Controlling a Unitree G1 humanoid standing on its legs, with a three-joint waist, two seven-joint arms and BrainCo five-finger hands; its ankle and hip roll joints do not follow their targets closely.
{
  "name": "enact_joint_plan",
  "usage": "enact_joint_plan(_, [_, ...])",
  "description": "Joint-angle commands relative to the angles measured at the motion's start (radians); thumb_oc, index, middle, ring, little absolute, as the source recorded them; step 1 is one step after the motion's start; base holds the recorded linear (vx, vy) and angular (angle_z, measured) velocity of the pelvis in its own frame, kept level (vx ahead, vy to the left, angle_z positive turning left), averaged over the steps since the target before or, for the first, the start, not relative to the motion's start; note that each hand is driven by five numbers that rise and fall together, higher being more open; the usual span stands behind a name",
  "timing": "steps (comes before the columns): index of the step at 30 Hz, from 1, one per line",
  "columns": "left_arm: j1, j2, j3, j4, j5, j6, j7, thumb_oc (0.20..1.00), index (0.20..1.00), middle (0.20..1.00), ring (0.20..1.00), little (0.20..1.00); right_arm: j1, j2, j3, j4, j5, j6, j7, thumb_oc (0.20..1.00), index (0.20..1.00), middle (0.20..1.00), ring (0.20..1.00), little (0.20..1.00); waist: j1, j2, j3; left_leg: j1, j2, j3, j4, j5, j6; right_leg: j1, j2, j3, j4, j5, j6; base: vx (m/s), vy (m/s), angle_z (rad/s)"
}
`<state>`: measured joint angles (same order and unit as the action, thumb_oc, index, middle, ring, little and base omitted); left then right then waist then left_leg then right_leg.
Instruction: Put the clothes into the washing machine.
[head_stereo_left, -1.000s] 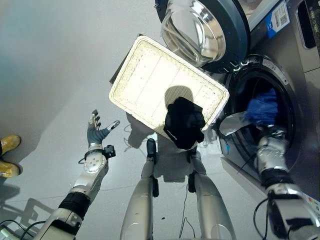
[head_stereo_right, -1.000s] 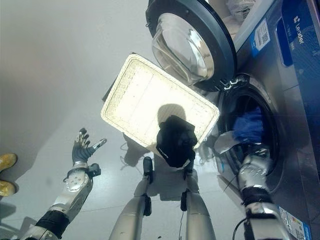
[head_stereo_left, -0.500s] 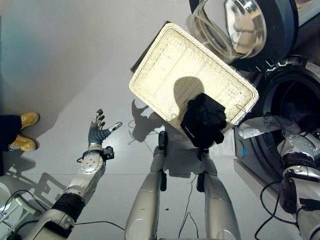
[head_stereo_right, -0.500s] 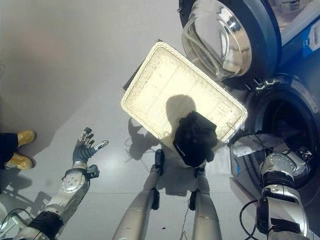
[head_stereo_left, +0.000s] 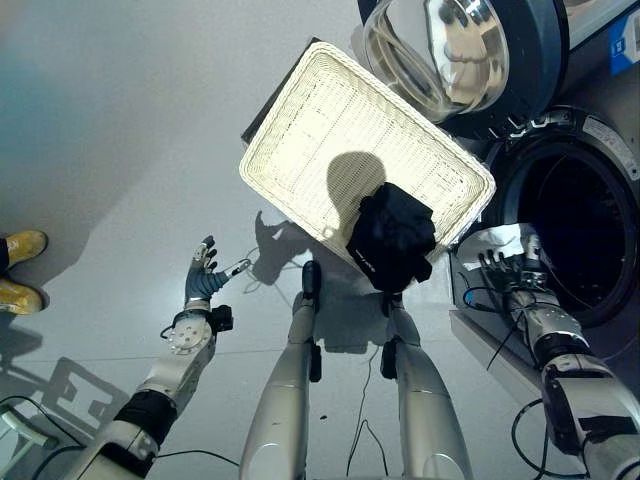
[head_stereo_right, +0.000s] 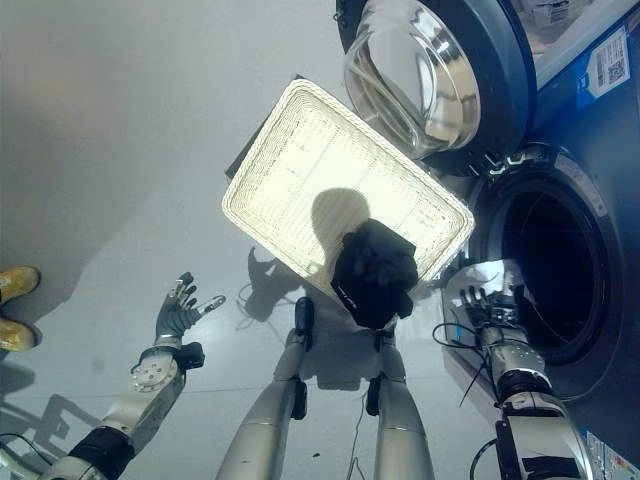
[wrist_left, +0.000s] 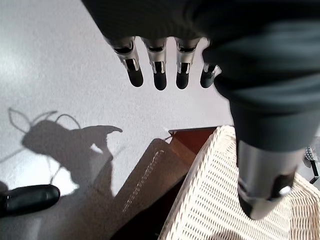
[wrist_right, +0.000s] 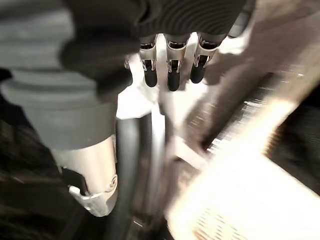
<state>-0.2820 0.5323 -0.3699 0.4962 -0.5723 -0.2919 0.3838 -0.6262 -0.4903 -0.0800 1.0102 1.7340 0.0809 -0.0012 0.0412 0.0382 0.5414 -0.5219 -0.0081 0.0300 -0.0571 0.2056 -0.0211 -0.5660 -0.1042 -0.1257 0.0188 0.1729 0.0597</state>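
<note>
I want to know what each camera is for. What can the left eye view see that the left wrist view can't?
The left eye view alone shows the black garment, the washing machine's dark drum opening, its open door and the open right hand. The left wrist view alone shows, up close, a brown edge under the basket's corner. Both show the white wicker basket, the grey floor and the open left hand.

I'm in a laundry room: past my right fingertips (head_stereo_right: 487, 297) gapes a front-loading washing machine (head_stereo_right: 560, 270), a wicker basket (head_stereo_right: 300, 160) beside it on grey floor (head_stereo_right: 110, 150).
</note>
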Motion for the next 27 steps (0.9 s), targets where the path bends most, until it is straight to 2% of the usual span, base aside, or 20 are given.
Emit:
enact_joint_plan(1, [0.004, -0.051, 0.027, 0.021, 0.02, -0.047, 0.015, 1.0, 1.0, 1.0, 1.0, 1.0, 0.063, -0.028, 0.065, -0.138, -0.086, -0.001, 0.046, 1.0, 1.0, 1.0, 1.0, 1.0, -0.017, 0.062, -0.021, -0.039, -0.057, 0.027, 0.076, -0.088, -0.01, -0.035, 0.07, -0.044, 0.132, -0.108, 0.007, -0.02, 0.063, -0.01])
enact_joint_plan(5, [0.025, -0.073, 0.028, 0.023, 0.036, -0.061, 0.03, 1.0, 1.0, 1.0, 1.0, 1.0, 0.124, 0.024, 0.099, -0.236, -0.071, -0.022, 0.027, 1.0, 1.0, 1.0, 1.0, 1.0, -0.026, 0.056, -0.021, -0.032, -0.055, 0.032, 0.067, -0.09, -0.007, -0.035, 0.076, -0.034, 0.133, -0.112, 0.008, -0.02, 0.065, -0.01])
enact_joint_plan(7, [0.036, -0.091, 0.028, 0.02, 0.047, -0.066, 0.047, 1.0, 1.0, 1.0, 1.0, 1.0, 0.161, 0.06, 0.128, -0.306, -0.123, -0.083, -0.012, 1.0, 1.0, 1.0, 1.0, 1.0, -0.032, 0.055, -0.021, -0.03, -0.054, 0.034, 0.06, -0.087, -0.006, -0.035, 0.079, -0.028, 0.13, -0.11, 0.008, 0.0, 0.05, -0.02])
enact_joint_plan(10, [0.036, -0.091, 0.028, 0.02, 0.047, -0.066, 0.047, 1.0, 1.0, 1.0, 1.0, 1.0, 0.161, 0.06, 0.128, -0.306, -0.123, -0.083, -0.012, 1.0, 1.0, 1.0, 1.0, 1.0, -0.032, 0.055, -0.021, -0.03, -0.054, 0.034, 0.06, -0.087, -0.006, -0.035, 0.079, -0.028, 0.13, -0.11, 0.008, -0.01, 0.042, -0.01])
enact_joint_plan(11, [0.065, -0.121, 0.04, 0.004, 0.055, -0.06, 0.084, 1.0, 1.0, 1.0, 1.0, 1.0, 0.226, 0.069, 0.216, -0.495, -0.645, -0.36, -0.205, 1.0, 1.0, 1.0, 1.0, 1.0, -0.049, 0.05, -0.021, -0.034, -0.051, 0.04, 0.049, -0.078, -0.003, -0.047, 0.083, -0.015, 0.122, -0.099, 0.008, -0.03, 0.139, -0.03])
enact_joint_plan(12, [0.068, -0.124, 0.042, 0.003, 0.055, -0.059, 0.087, 1.0, 1.0, 1.0, 1.0, 1.0, 0.231, 0.066, 0.224, -0.517, -0.732, -0.382, -0.231, 1.0, 1.0, 1.0, 1.0, 1.0, -0.05, 0.049, -0.021, -0.035, -0.051, 0.041, 0.049, -0.078, -0.003, -0.048, 0.083, -0.014, 0.122, -0.098, 0.008, -0.04, 0.176, -0.09])
enact_joint_plan(13, [0.079, -0.134, 0.05, 0.0, 0.054, -0.056, 0.092, 1.0, 1.0, 1.0, 1.0, 1.0, 0.249, 0.054, 0.243, -0.59, -0.944, -0.438, -0.342, 1.0, 1.0, 1.0, 1.0, 1.0, -0.056, 0.047, -0.021, -0.039, -0.051, 0.041, 0.05, -0.077, -0.003, -0.051, 0.083, -0.011, 0.122, -0.098, 0.009, -0.02, 0.085, -0.09])
enact_joint_plan(14, [0.094, -0.141, 0.06, -0.002, 0.051, -0.053, 0.093, 1.0, 1.0, 1.0, 1.0, 1.0, 0.27, 0.044, 0.256, -0.658, -1.136, -0.461, -0.43, 1.0, 1.0, 1.0, 1.0, 1.0, -0.061, 0.045, -0.021, -0.04, -0.051, 0.042, 0.051, -0.078, -0.003, -0.054, 0.082, -0.008, 0.123, -0.098, 0.01, -0.02, 0.101, -0.07])
enact_joint_plan(15, [0.102, -0.144, 0.066, -0.001, 0.044, -0.05, 0.09, 1.0, 1.0, 1.0, 1.0, 1.0, 0.281, 0.041, 0.259, -0.682, -1.291, -0.482, -0.476, 1.0, 1.0, 1.0, 1.0, 1.0, -0.064, 0.044, -0.021, -0.041, -0.051, 0.042, 0.051, -0.078, -0.004, -0.055, 0.082, -0.006, 0.125, -0.099, 0.011, -0.02, 0.119, -0.03])
enact_joint_plan(16, [0.118, -0.159, 0.083, 0.009, 0.029, -0.048, 0.076, 1.0, 1.0, 1.0, 1.0, 1.0, 0.299, 0.02, 0.28, -0.774, -1.491, -0.467, -0.568, 1.0, 1.0, 1.0, 1.0, 1.0, -0.072, 0.043, -0.021, -0.042, -0.053, 0.044, 0.051, -0.079, -0.004, -0.057, 0.082, -0.001, 0.124, -0.099, 0.013, -0.01, 0.099, -0.02])
enact_joint_plan(17, [0.122, -0.164, 0.088, 0.013, 0.025, -0.045, 0.073, 1.0, 1.0, 1.0, 1.0, 1.0, 0.303, 0.018, 0.283, -0.789, -1.567, -0.458, -0.584, 1.0, 1.0, 1.0, 1.0, 1.0, -0.074, 0.042, -0.021, -0.042, -0.054, 0.044, 0.052, -0.079, -0.004, -0.058, 0.082, 0.0, 0.124, -0.099, 0.014, -0.02, 0.139, -0.09])
enact_joint_plan(18, [0.133, -0.184, 0.107, 0.042, 0.004, -0.031, 0.044, 1.0, 1.0, 1.0, 1.0, 1.0, 0.31, -0.01, 0.304, -0.838, -1.735, -0.438, -0.627, 1.0, 1.0, 1.0, 1.0, 1.0, -0.08, 0.042, -0.021, -0.043, -0.055, 0.048, 0.051, -0.08, -0.006, -0.061, 0.079, 0.004, 0.124, -0.1, 0.019, -0.01, 0.101, -0.11])
enact_joint_plan(20, [0.138, -0.206, 0.126, 0.095, -0.03, -0.013, -0.017, 1.0, 1.0, 1.0, 1.0, 1.0, 0.305, -0.039, 0.319, -0.858, -1.852, -0.43, -0.636, 1.0, 1.0, 1.0, 1.0, 1.0, -0.083, 0.044, -0.021, -0.042, -0.056, 0.051, 0.052, -0.082, -0.007, -0.061, 0.074, 0.006, 0.126, -0.103, 0.023, -0.01, 0.101, -0.08])
enact_joint_plan(21, [0.138, -0.209, 0.129, 0.106, -0.032, -0.006, -0.028, 1.0, 1.0, 1.0, 1.0, 1.0, 0.303, -0.045, 0.322, -0.856, -1.871, -0.434, -0.635, 1.0, 1.0, 1.0, 1.0, 1.0, -0.083, 0.044, -0.021, -0.042, -0.056, 0.051, 0.053, -0.082, -0.007, -0.061, 0.073, 0.005, 0.126, -0.104, 0.024, -0.02, 0.087, -0.01])
enact_joint_plan(23, [0.119, -0.223, 0.139, 0.202, -0.073, 0.034, -0.119, 1.0, 1.0, 1.0, 1.0, 1.0, 0.272, -0.089, 0.353, -0.843, -1.94, -0.421, -0.616, 1.0, 1.0, 1.0, 1.0, 1.0, -0.081, 0.045, -0.021, -0.045, -0.057, 0.053, 0.053, -0.081, -0.008, -0.063, 0.068, 0.005, 0.125, -0.103, 0.03, -0.02, 0.059, 0.03])
enact_joint_plan(26, [0.115, -0.227, 0.136, 0.237, -0.089, 0.051, -0.151, 1.0, 1.0, 1.0, 1.0, 1.0, 0.262, -0.102, 0.366, -0.835, -1.947, -0.408, -0.613, 1.0, 1.0, 1.0, 1.0, 1.0, -0.081, 0.046, -0.021, -0.035, -0.056, 0.053, 0.049, -0.085, -0.01, -0.056, 0.066, 0.004, 0.126, -0.109, 0.033, -0.01, 0.026, 0.02])
enact_joint_plan(27, [0.097, -0.228, 0.132, 0.293, -0.116, 0.091, -0.203, 1.0, 1.0, 1.0, 1.0, 1.0, 0.242, -0.114, 0.38, -0.827, -1.901, -0.352, -0.604, 1.0, 1.0, 1.0, 1.0, 1.0, -0.083, 0.045, -0.021, -0.03, -0.055, 0.056, 0.045, -0.085, -0.011, -0.053, 0.065, 0.005, 0.125, -0.112, 0.034, -0.01, 0.056, 0.02])
